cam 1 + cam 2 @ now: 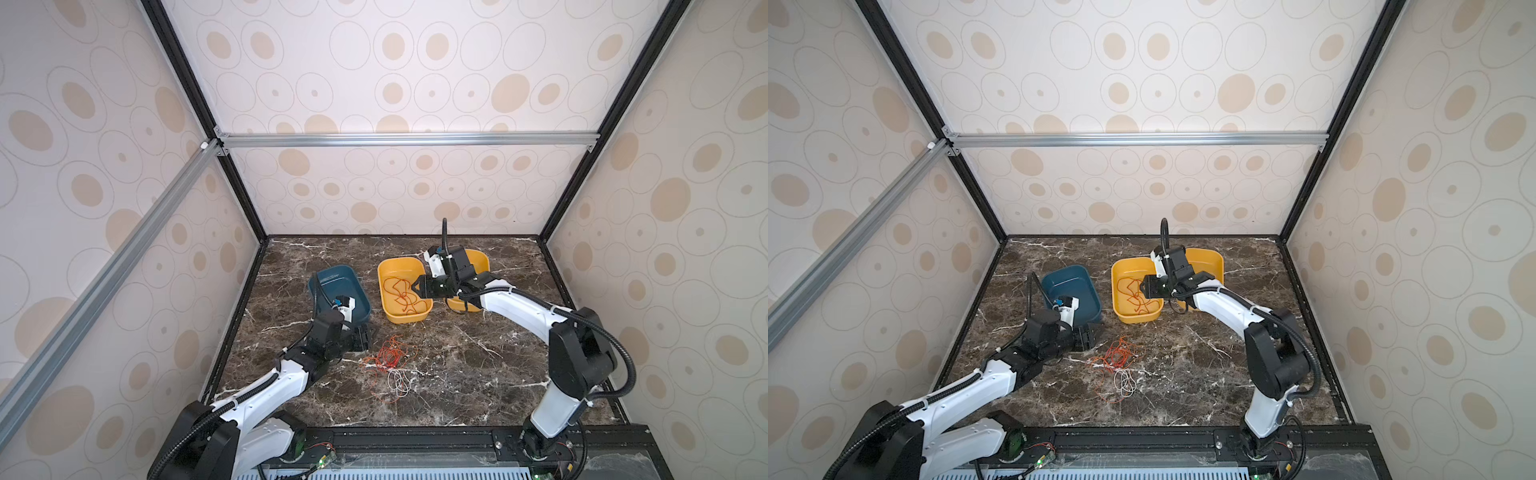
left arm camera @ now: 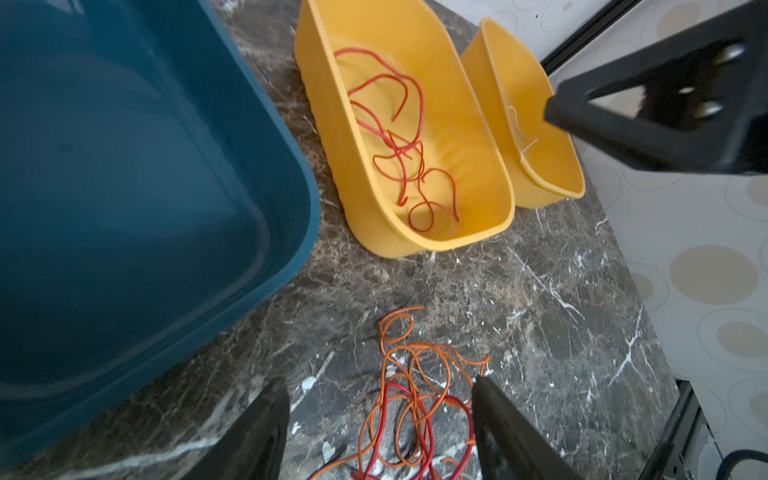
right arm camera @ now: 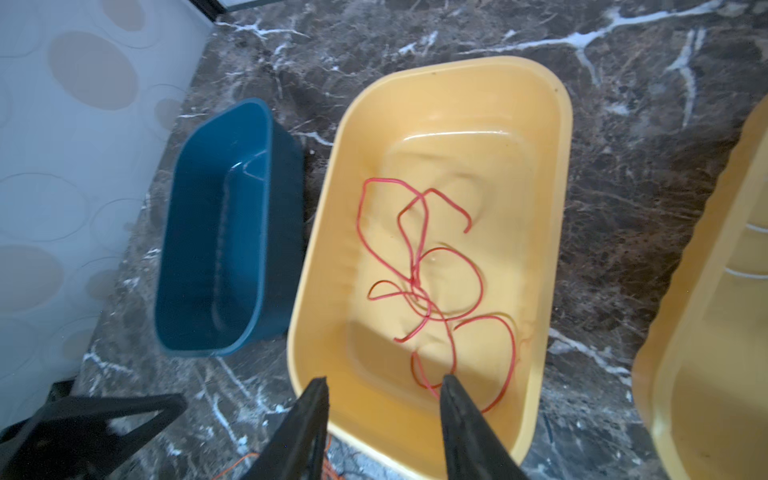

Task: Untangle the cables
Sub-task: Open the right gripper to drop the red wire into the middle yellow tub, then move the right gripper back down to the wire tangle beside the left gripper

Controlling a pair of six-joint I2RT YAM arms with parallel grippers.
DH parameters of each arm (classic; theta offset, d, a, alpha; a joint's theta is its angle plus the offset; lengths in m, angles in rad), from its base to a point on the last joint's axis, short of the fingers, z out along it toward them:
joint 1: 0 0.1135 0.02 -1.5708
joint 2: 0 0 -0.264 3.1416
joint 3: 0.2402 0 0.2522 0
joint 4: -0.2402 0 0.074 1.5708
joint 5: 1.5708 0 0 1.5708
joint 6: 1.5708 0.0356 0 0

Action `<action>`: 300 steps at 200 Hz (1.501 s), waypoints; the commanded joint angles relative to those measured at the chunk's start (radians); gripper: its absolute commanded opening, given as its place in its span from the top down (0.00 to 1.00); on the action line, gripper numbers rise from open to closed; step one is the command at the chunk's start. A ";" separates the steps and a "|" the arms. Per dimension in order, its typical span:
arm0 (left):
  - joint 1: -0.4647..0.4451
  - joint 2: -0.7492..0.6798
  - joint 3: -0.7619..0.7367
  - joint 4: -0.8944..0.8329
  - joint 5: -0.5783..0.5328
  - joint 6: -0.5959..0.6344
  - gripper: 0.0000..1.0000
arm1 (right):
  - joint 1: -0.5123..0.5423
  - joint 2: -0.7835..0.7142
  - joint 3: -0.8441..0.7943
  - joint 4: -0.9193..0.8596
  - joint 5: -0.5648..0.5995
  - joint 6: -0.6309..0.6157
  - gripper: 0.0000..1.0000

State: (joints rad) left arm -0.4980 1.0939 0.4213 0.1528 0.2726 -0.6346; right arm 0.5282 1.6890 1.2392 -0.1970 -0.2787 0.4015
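A tangle of orange, red and white cables (image 1: 390, 361) (image 1: 1120, 358) lies on the dark marble table, in front of the trays. My left gripper (image 1: 365, 336) (image 2: 380, 384) hangs open just left of the tangle. In the left wrist view its fingers stand either side of the orange and red loops, gripping none. Red cables lie loose in the middle yellow tray (image 1: 384, 270). My right gripper (image 1: 415, 286) (image 3: 384, 382) hovers open over that tray's right side, with nothing between its fingers.
A blue tray (image 1: 332, 274) (image 3: 216, 224) stands at the left, close behind my left wrist. A second yellow tray (image 1: 484, 257) sits at the right under my right arm; a thin white wire (image 2: 521, 133) lies in it. Patterned walls enclose the table.
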 commanded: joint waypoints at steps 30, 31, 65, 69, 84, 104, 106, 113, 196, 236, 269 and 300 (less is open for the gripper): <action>-0.066 -0.024 -0.055 0.037 0.014 -0.028 0.30 | 0.063 -0.128 -0.207 0.012 -0.150 0.007 0.54; -0.067 -0.024 -0.055 0.037 0.013 -0.028 0.30 | 0.064 -0.131 -0.214 0.011 -0.150 0.008 0.54; -0.107 -0.006 -0.080 0.073 0.016 -0.031 0.30 | 0.113 -0.230 -0.373 0.017 -0.177 0.049 0.54; -0.111 -0.001 -0.082 0.078 0.018 -0.031 0.30 | 0.121 -0.242 -0.392 0.018 -0.177 0.052 0.54; -0.125 0.030 -0.081 0.107 0.030 -0.030 0.29 | 0.139 -0.282 -0.435 0.004 -0.172 0.055 0.54; -0.146 0.077 -0.073 0.152 0.045 -0.020 0.28 | 0.171 -0.316 -0.475 0.006 -0.195 0.058 0.54; -0.149 0.083 -0.072 0.158 0.047 -0.019 0.28 | 0.174 -0.317 -0.479 0.008 -0.199 0.058 0.54; -0.157 0.104 -0.070 0.169 0.054 -0.017 0.28 | 0.186 -0.319 -0.491 0.020 -0.212 0.063 0.54; -0.199 0.240 -0.057 0.268 0.009 -0.053 0.40 | 0.314 -0.128 -0.557 0.255 -0.238 0.166 0.56; -0.200 0.249 -0.071 0.291 -0.008 -0.065 0.48 | 0.354 -0.064 -0.540 0.245 -0.215 0.156 0.71; -0.200 0.260 -0.071 0.280 -0.027 -0.070 0.69 | 0.354 -0.107 -0.535 0.171 -0.151 0.127 0.89; -0.199 0.250 -0.072 0.258 -0.058 -0.068 0.87 | 0.354 -0.197 -0.532 0.068 -0.075 0.084 0.97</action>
State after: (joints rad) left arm -0.6922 1.3483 0.3424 0.4156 0.2554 -0.6998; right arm 0.8810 1.5742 0.6964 -0.0319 -0.4324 0.5308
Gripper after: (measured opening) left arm 0.193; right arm 0.054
